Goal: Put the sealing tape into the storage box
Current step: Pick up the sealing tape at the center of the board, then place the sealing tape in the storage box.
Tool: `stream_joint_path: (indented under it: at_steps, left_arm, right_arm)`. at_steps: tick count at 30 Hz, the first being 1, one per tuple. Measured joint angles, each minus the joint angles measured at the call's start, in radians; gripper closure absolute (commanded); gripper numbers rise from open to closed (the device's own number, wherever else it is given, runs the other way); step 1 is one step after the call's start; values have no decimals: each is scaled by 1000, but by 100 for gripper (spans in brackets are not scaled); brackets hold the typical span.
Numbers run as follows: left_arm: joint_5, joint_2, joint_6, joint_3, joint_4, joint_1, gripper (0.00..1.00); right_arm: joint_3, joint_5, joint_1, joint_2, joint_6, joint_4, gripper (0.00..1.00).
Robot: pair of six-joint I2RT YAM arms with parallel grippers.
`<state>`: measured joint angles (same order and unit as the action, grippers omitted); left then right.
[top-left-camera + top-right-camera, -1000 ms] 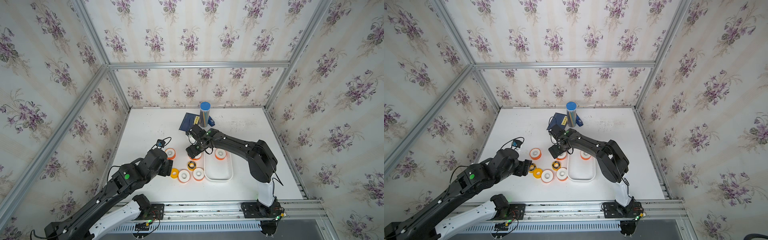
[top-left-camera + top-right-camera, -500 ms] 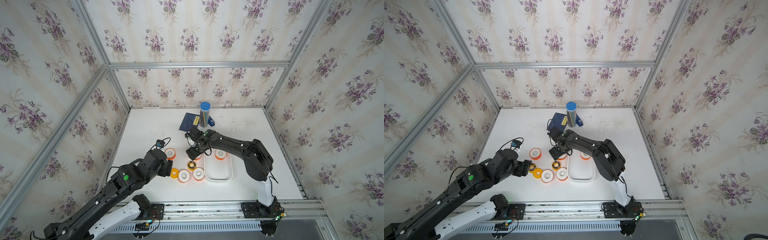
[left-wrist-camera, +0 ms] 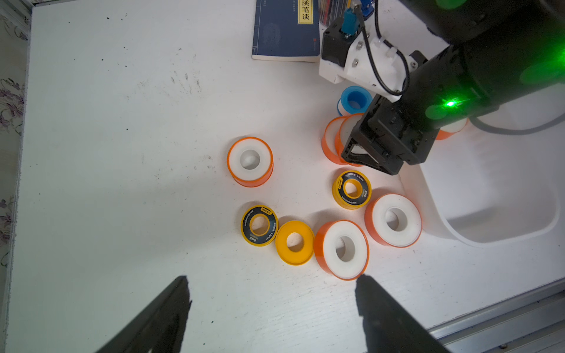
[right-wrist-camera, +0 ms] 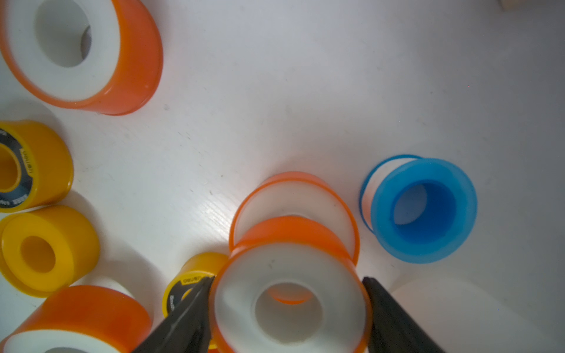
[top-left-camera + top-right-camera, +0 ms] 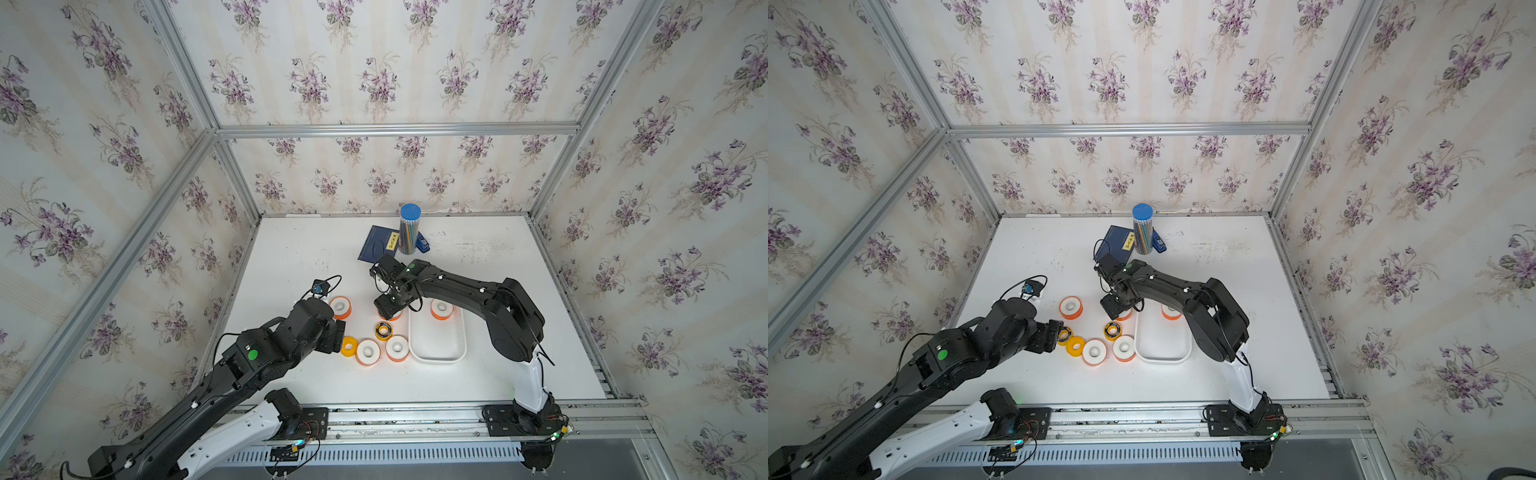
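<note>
Two black fingers of the right gripper [image 4: 289,284] lie against opposite sides of a wide sealing-tape roll with a white face and an orange rim [image 4: 235,308], so I read them as pinching it. That roll sits over a second orange-rimmed roll [image 4: 293,201]; I cannot tell whether it is lifted or resting on it. A small yellow roll with a black centre [image 4: 186,275] is right at one finger. A blue-and-white roll [image 4: 382,211] lies just beside the pair.

My plan is to raise the roll straight up, because any sideways drag would likely shove the roll beneath or the yellow one. Then I'd carry it across the near rim of the shallow white plastic storage box [image 5: 436,338], which is just beside the gripper, and set it down flat. The smooth plastic rim looks slippery, so I want a firm, level grip.

The left gripper [image 3: 272,290] hangs spread and empty near the cluster of rolls on the white tabletop [image 3: 122,122].

In both top views one orange-rimmed roll [image 5: 441,308] sits in the box's far end. The other rolls lie outside it.
</note>
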<state>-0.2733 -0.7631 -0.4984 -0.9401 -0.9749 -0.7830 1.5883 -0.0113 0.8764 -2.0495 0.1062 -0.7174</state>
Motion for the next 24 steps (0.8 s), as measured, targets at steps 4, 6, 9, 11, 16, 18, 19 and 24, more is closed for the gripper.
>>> stream_joint_path:
  at_steps: [4, 6, 9, 11, 16, 18, 19, 24]
  left_arm:
    - [-3, 0, 0, 0, 0, 0, 15]
    - [-4, 0, 0, 0, 0, 0, 15]
    - [-7, 0, 0, 0, 0, 0, 15]
    - [-7, 0, 0, 0, 0, 0, 15]
    - [-8, 0, -1, 1, 0, 0, 15]
    - [-8, 0, -1, 1, 0, 0, 15]
    - [-9, 0, -1, 1, 0, 0, 15]
    - [-10, 3, -4, 6, 0, 0, 15]
  right_arm:
    - [6, -1, 0, 30, 4, -3, 31]
    - [6, 0, 0, 57, 7, -3, 32]
    - [0, 1, 0, 111, 18, -2, 32]
    - [-23, 13, 0, 165, 21, 2, 32]
    - [-131, 43, -14, 320, 28, 14, 32]
    - [-188, 60, -34, 380, 38, 22, 32]
    - [-222, 67, -45, 410, 48, 27, 32]
    - [-403, 77, -104, 544, 80, 66, 32]
